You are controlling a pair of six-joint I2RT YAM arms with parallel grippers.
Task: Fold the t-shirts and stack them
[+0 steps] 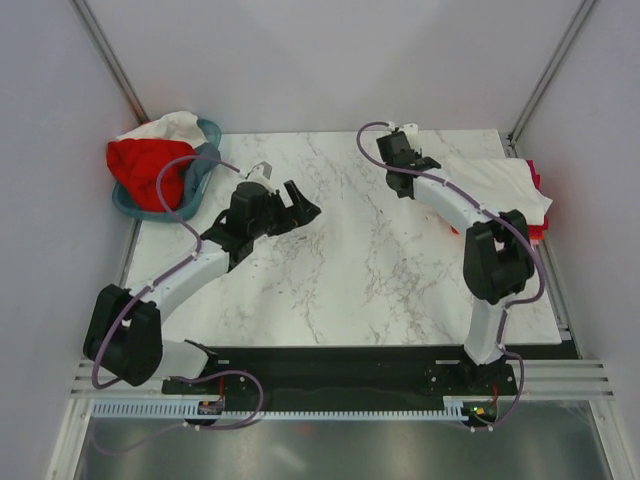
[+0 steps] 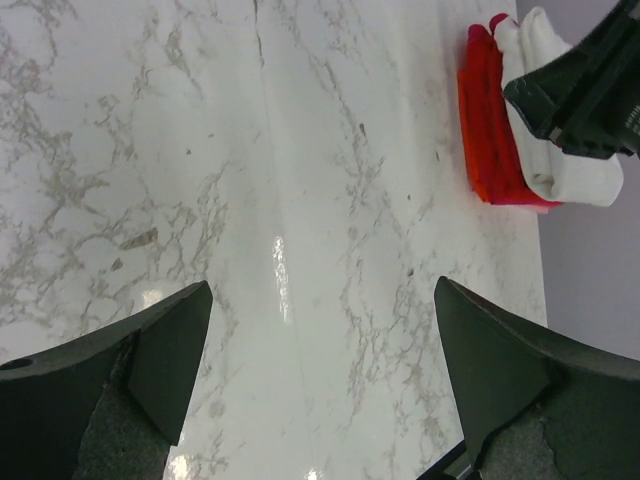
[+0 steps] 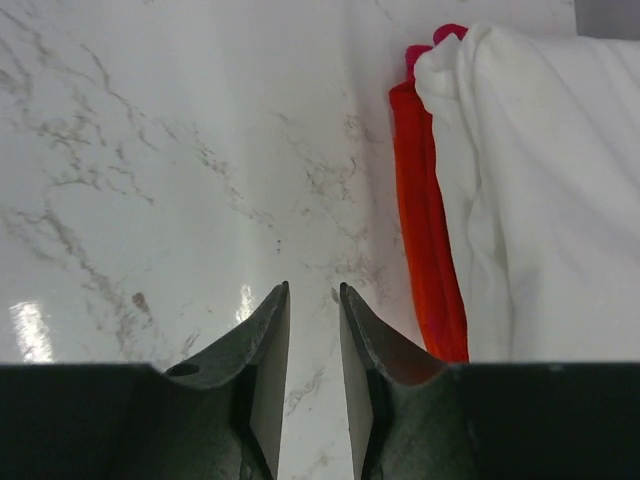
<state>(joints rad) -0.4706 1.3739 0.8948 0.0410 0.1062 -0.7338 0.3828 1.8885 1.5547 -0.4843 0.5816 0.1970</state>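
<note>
You will find the folded stack (image 1: 505, 190) at the right edge of the marble table (image 1: 350, 270), toward its far end. A white t-shirt (image 3: 540, 200) lies on top. An orange-red t-shirt (image 3: 428, 230) sits directly beneath it, its folded edge showing along the stack's left side. A crimson-pink t-shirt (image 3: 432, 42) peeks out at the far corner. Your right gripper (image 3: 314, 290) sits over bare marble just beside the stack's left edge, apart from the cloth. Its fingers (image 3: 262, 350) stand close, with only a narrow slit between them and nothing in that slit. The tips do not touch the tabletop. Your left gripper (image 2: 322, 285) is over the middle of the table, well apart from the stack. Its jaws are spread wide and empty, with only marble showing between them. From that wrist view, a black part of the right arm (image 2: 585, 95) crosses in front of the stack's white top layer. At the far left corner stands a teal basket (image 1: 207, 130). It holds a red t-shirt (image 1: 145, 165), bunched and unfolded, with a white garment (image 1: 172, 124) heaped behind it. Both grippers are well apart from the basket.
</note>
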